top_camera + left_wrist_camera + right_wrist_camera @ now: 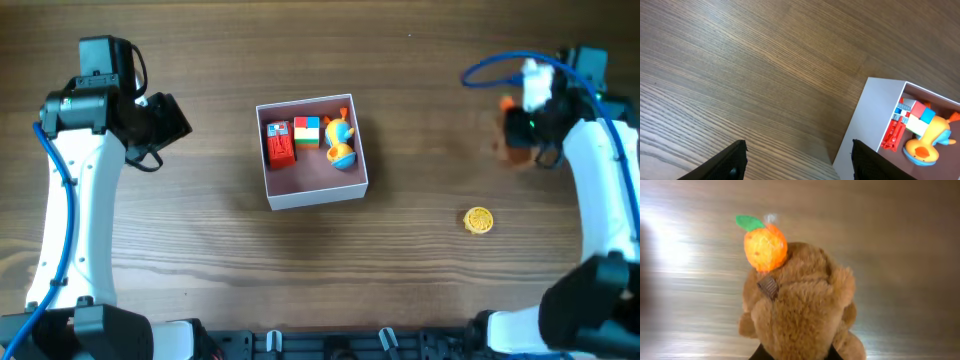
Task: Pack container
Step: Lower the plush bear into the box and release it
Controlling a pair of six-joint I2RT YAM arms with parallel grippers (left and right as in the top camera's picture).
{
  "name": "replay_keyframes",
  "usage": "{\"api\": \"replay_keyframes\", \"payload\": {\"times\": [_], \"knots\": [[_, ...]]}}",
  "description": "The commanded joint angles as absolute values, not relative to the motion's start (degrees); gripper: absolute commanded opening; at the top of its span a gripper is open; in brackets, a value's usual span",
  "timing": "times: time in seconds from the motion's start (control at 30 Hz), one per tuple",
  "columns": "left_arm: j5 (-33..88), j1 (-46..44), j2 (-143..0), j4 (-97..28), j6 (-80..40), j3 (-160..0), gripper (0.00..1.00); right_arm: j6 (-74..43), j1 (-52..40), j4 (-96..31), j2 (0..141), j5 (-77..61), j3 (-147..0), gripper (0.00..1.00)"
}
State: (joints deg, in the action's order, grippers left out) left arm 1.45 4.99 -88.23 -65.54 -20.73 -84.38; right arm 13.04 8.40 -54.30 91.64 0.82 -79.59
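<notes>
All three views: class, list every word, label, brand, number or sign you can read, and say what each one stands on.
No text can be read in any view.
Red toy in the container: small marks, too small to read.
Yellow disc: patterned face, too small to read.
Brown tag on the plush bear: no lettering shows.

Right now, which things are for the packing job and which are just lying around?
For the job: white square box with pink inside; fuzzy brown teddy bear with an orange fruit, in the right pincer; small round yellow toy, probably.
Just there: brown wooden table; empty left pincer.
</notes>
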Motion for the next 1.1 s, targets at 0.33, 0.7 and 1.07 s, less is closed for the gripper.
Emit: {"api": "replay_keyframes", "payload": {"times": [0.33,0.7,1.07], "knots": [[2.13,5.37,-88.42,-65.43,-21.28,-83.88,0.68,37.54,-37.32,-54.46,90.06,-0.4,-88.47,0.04],[2.11,5.37,-88.42,-65.67,-21.28,-83.88,0.68,42.85,-39.42,-53.74,107.57,-11.18,-88.38,0.05],[2.11,5.37,-88.42,-65.65,-21.28,-83.88,0.68,38.33,-40.03,-51.81,110.67,-13.98,-88.42,0.61]]}}
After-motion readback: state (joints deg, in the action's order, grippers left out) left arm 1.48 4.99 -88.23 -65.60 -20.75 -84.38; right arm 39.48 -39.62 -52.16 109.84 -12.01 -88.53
